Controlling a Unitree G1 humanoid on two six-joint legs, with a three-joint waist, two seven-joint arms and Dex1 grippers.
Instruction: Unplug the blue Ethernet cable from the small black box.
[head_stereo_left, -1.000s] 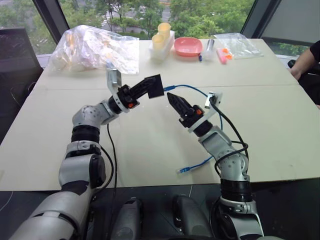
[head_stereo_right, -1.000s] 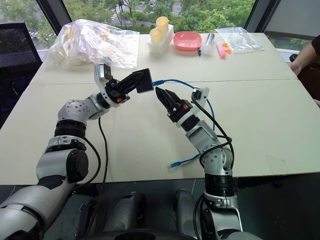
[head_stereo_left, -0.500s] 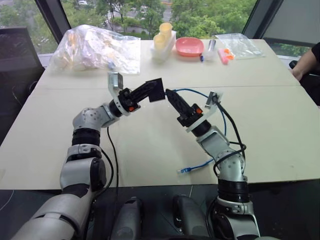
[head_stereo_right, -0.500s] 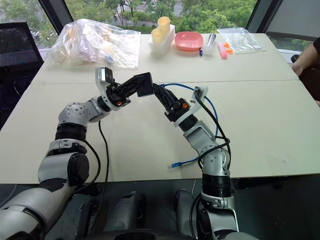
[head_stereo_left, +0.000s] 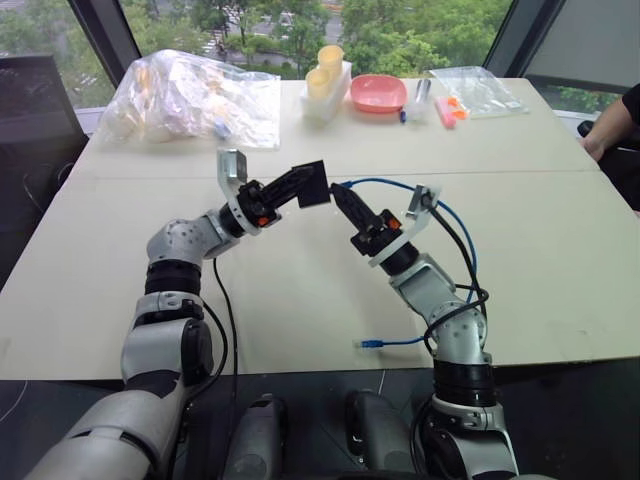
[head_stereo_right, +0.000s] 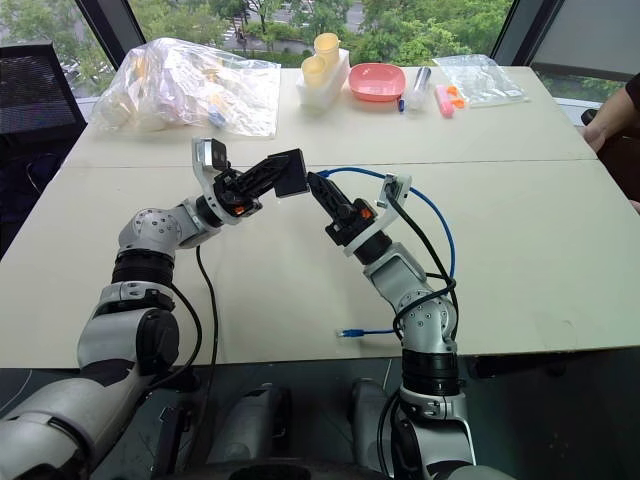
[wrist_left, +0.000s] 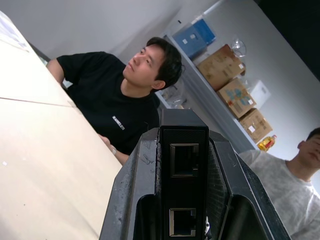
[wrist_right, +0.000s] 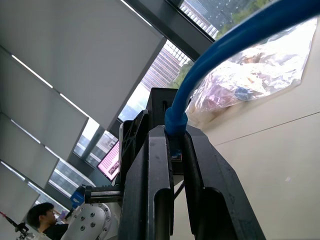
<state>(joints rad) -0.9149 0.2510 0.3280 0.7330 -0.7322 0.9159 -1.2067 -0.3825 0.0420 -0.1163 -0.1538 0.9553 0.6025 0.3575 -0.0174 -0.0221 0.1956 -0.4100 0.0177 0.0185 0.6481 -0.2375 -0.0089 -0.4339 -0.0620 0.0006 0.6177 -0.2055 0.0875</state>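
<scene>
My left gripper (head_stereo_left: 298, 188) is raised over the table and shut on the small black box (head_stereo_left: 316, 182). In the left wrist view the box (wrist_left: 183, 150) sits between the fingers, and the two ports on the side facing that camera hold no plug. My right gripper (head_stereo_left: 342, 195) is right beside the box, shut on the blue Ethernet cable (head_stereo_left: 372, 181) near its end. In the right wrist view the cable (wrist_right: 220, 55) runs down between the fingers (wrist_right: 150, 190), with the box (wrist_right: 160, 100) just behind; whether the plug sits in the box I cannot tell. The cable's free plug (head_stereo_left: 368, 343) lies near the table's front edge.
At the back of the table (head_stereo_left: 540, 230) lie a crumpled plastic bag (head_stereo_left: 190, 95), yellow cups in a white holder (head_stereo_left: 322, 80), a pink bowl (head_stereo_left: 378, 92) and a clear bag of small items (head_stereo_left: 475, 90). A person's arm (head_stereo_left: 610, 125) rests at the right edge.
My right gripper has moved up to the box and shut on the cable near its end. The cable's loop now arcs further right. The left gripper and box have stayed put.
</scene>
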